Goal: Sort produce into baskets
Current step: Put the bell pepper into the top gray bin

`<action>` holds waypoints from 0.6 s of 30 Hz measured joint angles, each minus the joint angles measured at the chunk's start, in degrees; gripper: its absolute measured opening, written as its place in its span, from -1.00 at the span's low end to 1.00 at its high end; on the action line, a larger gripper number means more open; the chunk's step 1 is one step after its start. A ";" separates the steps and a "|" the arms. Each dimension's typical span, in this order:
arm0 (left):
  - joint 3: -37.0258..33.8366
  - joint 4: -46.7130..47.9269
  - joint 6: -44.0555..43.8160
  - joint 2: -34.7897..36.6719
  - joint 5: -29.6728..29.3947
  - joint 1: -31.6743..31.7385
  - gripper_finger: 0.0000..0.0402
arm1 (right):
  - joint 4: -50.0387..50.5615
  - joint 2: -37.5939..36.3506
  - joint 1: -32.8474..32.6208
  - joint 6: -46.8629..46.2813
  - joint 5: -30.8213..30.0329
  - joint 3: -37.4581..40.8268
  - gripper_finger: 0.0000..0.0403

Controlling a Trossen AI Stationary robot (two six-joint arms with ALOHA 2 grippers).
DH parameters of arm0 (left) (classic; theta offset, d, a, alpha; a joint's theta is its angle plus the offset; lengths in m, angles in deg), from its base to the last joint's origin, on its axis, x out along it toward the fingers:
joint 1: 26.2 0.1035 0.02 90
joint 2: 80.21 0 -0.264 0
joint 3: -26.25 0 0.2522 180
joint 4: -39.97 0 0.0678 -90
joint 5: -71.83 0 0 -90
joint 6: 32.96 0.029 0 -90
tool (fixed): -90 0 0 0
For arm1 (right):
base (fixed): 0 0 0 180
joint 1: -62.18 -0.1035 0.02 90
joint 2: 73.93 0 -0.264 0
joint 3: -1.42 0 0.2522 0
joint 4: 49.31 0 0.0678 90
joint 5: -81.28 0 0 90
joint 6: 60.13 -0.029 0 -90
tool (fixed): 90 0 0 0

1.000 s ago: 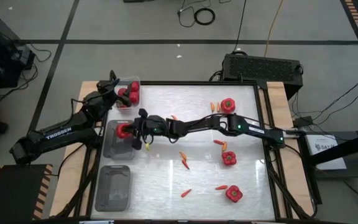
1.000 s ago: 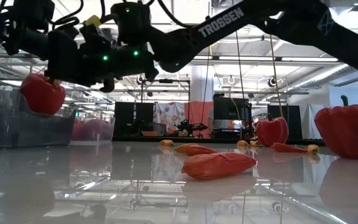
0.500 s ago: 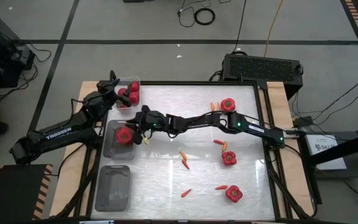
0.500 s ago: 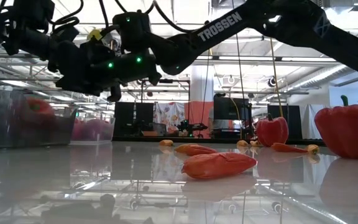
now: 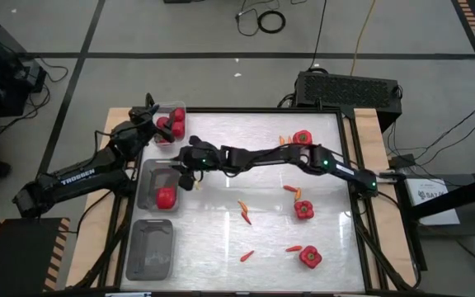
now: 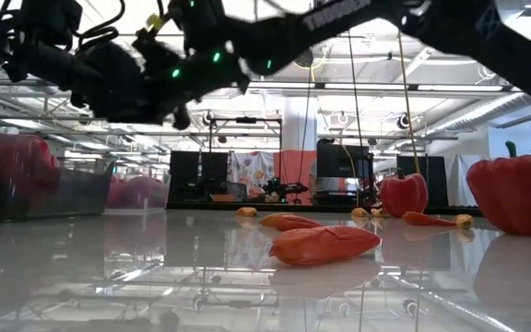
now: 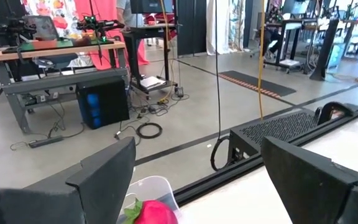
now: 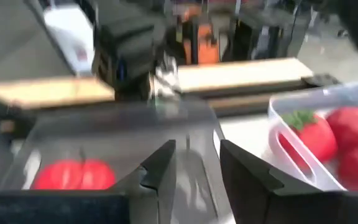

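Right gripper: your fingers stand parted with nothing between them, hovering by the farther grey basket at the table's left side. Avoid counting this as a hold; the grip is released.

Bell pepper in basket: one, lying inside that grey basket, just beside your gripper and apart from it. It also shows in the right wrist view.

Left gripper: fingers spread wide and empty, waiting over the small clear basket at the far left corner.

Tomatoes: several red ones, already in the clear basket.

Second grey basket: nearest the front edge, nothing visible in it.

Bell peppers on the table: three loose, one at the far side, one mid-right, one near the front.

Chili peppers: several scattered across the middle and right of the table, none in a basket.

Progress, by your count: tomatoes look sorted, one bell pepper of four placed, all chilies outstanding. Roughly the early half.
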 joint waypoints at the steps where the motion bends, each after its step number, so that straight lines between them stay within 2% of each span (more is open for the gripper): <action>1: 0.00 0.35 0.25 0.01 0.08 0.00 0.75 | 3.87 -1.35 -0.06 0.67 0.00 0.00 -0.42; 11: 0.00 1.46 0.51 0.00 1.82 0.01 0.75 | 47.49 -19.36 -0.18 2.77 -0.05 0.00 -0.42; 18: 0.00 1.45 0.14 0.01 2.81 -0.01 0.75 | 71.10 -26.61 -0.53 -7.60 -0.42 -0.02 -0.42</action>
